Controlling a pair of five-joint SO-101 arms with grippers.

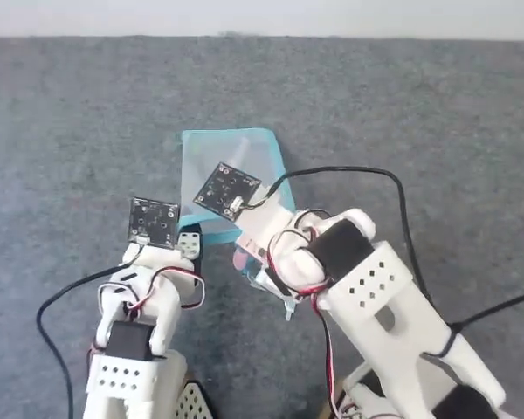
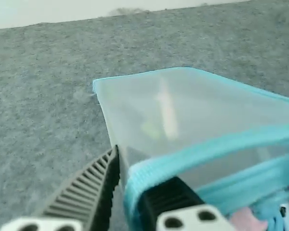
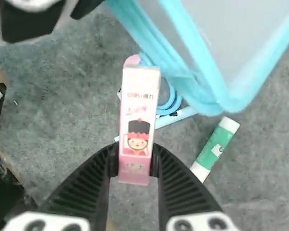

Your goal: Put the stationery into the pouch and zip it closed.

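Where pouch lies: grey carpet, pale strip beyond.

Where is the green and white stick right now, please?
In the right wrist view the green and white stick lies on the grey carpet, just off a corner of the blue-trimmed translucent pouch, beside a pale blue pen.

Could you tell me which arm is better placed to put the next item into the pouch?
The right arm. The right tool is shut on the pink eraser, close to the mouth of the pouch, while the left tool is clamped on the pouch's zipper edge, steadying it.
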